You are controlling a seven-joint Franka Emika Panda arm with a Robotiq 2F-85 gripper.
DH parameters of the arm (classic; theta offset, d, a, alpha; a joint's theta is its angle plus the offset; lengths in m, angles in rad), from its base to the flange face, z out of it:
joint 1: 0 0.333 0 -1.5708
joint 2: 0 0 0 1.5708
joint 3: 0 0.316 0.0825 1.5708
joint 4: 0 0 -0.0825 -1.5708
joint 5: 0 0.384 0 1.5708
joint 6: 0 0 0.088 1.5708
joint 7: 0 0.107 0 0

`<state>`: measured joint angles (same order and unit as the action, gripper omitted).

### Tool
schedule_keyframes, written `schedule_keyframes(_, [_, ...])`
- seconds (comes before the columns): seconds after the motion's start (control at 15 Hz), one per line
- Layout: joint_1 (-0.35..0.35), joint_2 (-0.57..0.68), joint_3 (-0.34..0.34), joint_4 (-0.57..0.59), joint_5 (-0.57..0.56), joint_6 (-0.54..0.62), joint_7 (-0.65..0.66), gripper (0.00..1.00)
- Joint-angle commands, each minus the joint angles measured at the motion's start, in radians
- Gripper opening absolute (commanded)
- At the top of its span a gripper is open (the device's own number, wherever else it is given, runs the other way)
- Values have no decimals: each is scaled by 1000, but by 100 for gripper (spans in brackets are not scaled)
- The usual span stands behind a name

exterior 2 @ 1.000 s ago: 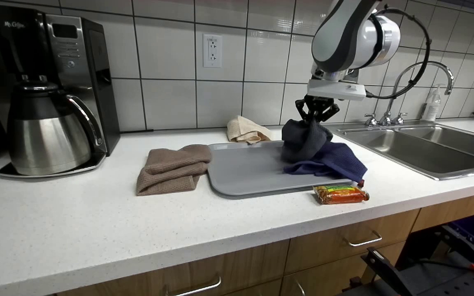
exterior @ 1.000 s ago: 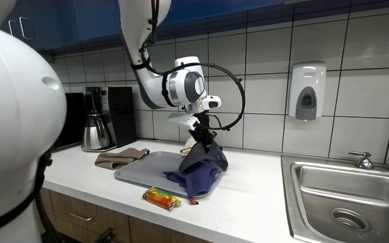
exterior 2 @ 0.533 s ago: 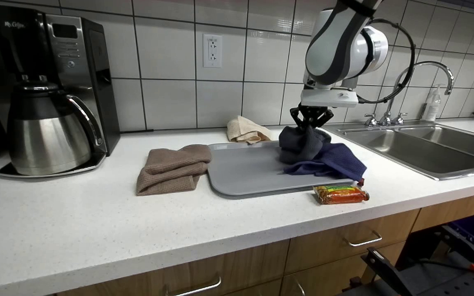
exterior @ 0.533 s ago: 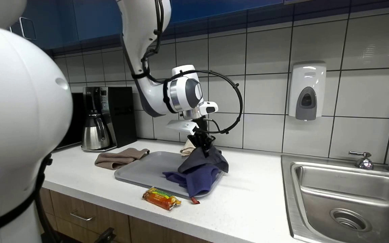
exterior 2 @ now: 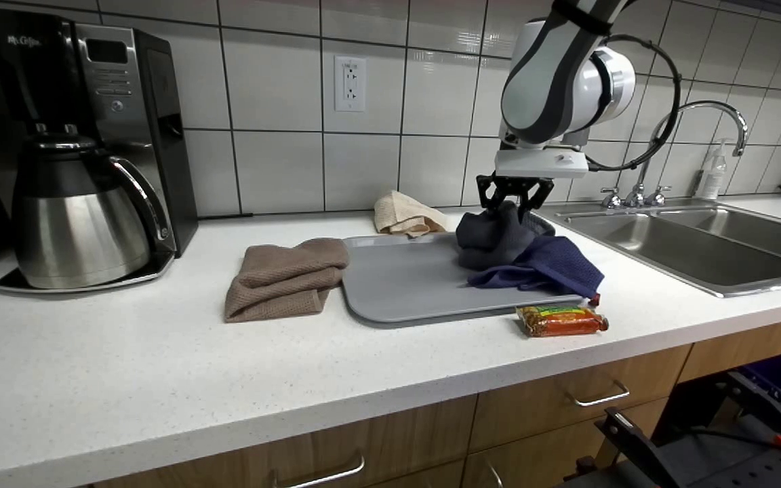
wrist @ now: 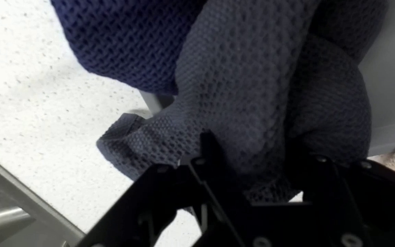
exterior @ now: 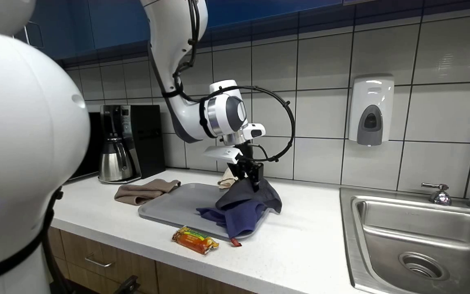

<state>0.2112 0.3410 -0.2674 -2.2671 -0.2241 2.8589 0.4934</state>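
Wrist view: the black two-fingered gripper (wrist: 250,147) straddles a raised fold of a bunched dark gray textured cloth (wrist: 238,85), its fingers (wrist: 214,152) spread, one on either side; whether the tips press the weave is lost in shadow. In both exterior views that cloth sits on the far right part of a flat gray rectangular tray (exterior 2: 397,271), one corner reaching past the right rim over the white speckled counter (exterior 2: 228,386).

With the fingers this wide, a straight, slow vertical withdrawal should leave the fold undisturbed, while a sideways sweep would likely drag it; a tip could also snag in the open mesh, so I would make sure both are free before any travel.

On the near side, a crumpled navy blue textured cloth (exterior 2: 546,264) lies partly under the dark gray one, so pulling one may shift the other. Nearer still, an orange-red shiny wrapped packet (exterior 2: 562,320) rests just beside the tray. Beyond its far edge is a folded beige cloth (exterior 2: 405,213), and the white tiled wall (exterior 2: 275,169) limits room behind. A folded brown cloth (exterior 2: 289,278) is left of the tray; the stainless steel sink (exterior: 355,245) is farther right.
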Motion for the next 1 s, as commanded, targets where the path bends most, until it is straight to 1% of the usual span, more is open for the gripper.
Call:
schedule_keyframes(0.0, [7, -43, -15, -12, -22, -18, -2, 85])
schedule_keyframes(0.13, [7, -50, -18, -11, -25, -20, 0, 99])
schedule_keyframes(0.67, [4, -74, -17, -14, -34, -21, 5, 100])
schedule_keyframes(0.93, [12, -62, -29, -8, -66, -23, 20, 100])
